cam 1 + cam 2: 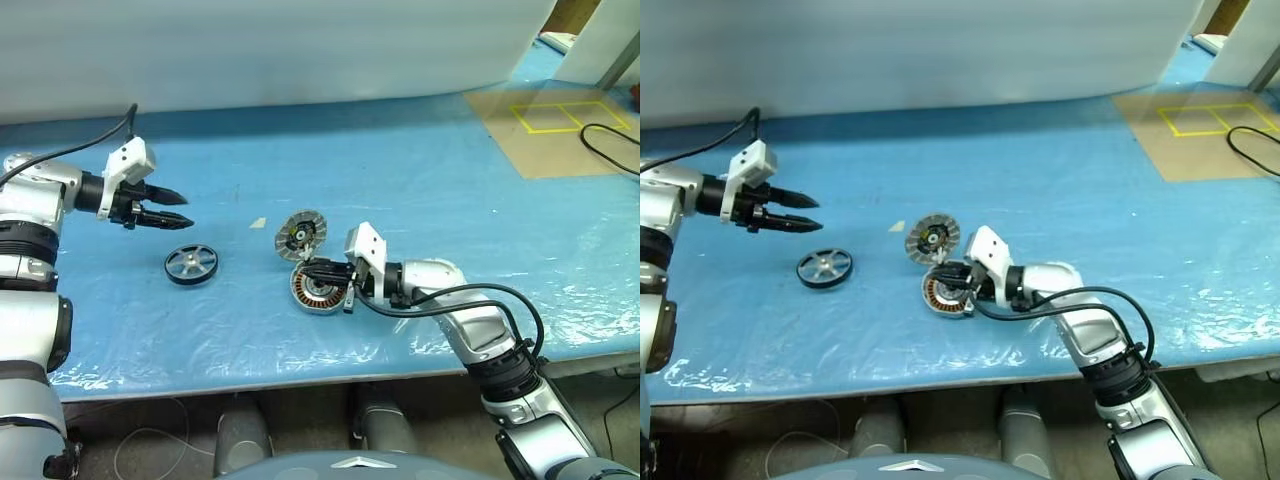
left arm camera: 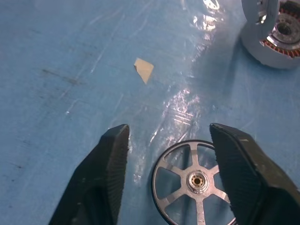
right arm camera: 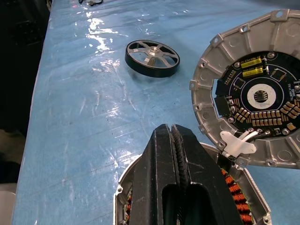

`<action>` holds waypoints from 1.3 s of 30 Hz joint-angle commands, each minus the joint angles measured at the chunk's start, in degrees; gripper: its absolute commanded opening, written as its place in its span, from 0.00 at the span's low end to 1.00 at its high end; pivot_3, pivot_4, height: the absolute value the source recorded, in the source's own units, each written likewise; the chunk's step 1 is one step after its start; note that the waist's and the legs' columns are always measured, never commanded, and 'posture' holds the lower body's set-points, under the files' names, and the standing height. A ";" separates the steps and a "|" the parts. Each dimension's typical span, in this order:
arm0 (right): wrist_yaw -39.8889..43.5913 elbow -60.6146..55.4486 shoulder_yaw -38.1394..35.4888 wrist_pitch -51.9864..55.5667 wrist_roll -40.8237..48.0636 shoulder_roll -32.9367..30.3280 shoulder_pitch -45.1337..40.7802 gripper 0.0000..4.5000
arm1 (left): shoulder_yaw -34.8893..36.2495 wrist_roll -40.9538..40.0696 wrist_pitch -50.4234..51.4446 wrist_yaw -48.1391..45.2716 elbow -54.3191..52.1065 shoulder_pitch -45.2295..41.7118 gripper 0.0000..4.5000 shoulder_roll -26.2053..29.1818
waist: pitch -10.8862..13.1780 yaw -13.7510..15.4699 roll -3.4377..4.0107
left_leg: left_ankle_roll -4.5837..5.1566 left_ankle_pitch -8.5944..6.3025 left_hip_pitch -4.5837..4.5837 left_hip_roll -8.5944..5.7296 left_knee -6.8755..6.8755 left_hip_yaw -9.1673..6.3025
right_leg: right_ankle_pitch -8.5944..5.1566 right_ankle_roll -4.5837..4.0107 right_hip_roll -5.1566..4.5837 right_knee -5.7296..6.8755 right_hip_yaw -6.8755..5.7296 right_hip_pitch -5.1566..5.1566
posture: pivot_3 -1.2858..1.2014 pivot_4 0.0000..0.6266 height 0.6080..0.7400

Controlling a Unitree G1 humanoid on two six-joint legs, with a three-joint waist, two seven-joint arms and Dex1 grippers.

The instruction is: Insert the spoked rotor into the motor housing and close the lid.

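Over the blue plastic-covered table's [image 1: 430,170] left part, the left gripper [image 1: 172,210] hangs part-open and empty above the dark-rimmed, silver-spoked rotor [image 1: 190,264], seemingly ready to pick it. Mid-table, near the front edge, the closed right gripper [image 1: 318,270] hovers above the silver, copper-wound motor housing [image 1: 316,289], its round grey hinged lid [image 1: 301,235] propped open.

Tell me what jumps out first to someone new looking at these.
The open motor housing at mid-table, copper windings showing, its lid tilted up behind it with the circuit-board face exposed. The right gripper, shut, hovers over the housing. Left of that the spoked rotor lies flat on the blue sheet, the left gripper hanging open just above it.
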 commanded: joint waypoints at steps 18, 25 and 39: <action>-2.95 -8.78 -0.71 2.84 3.58 0.81 3.55 0.00 | -20.25 -12.31 -1.56 -1.10 -6.16 0.32 0.42 6.92 | 0.04 1.08 -0.06 | -0.01 0.00 0.01 0.04 0.01 -0.10 | 0.00 0.00 -0.01 0.01 -0.06 0.01 | 0.52 0.24 1.00; -3.68 -10.83 -0.93 3.58 4.62 -0.01 5.09 0.00 | -22.98 -14.46 -3.61 -1.10 -7.56 0.65 0.42 7.03 | 0.04 1.07 -0.06 | -0.01 0.00 0.01 0.03 0.02 -0.10 | 0.00 0.00 -0.01 0.02 -0.06 0.01 | 0.52 0.24 1.00; -5.67 -12.59 -1.31 4.29 5.43 -0.13 6.84 0.00 | -21.97 -7.84 -10.29 -1.10 -1.78 1.11 0.42 2.82 | 0.04 1.09 -0.06 | -0.02 0.00 0.01 0.03 0.02 -0.10 | 0.00 0.01 -0.01 0.03 -0.06 0.02 | 0.52 0.24 1.00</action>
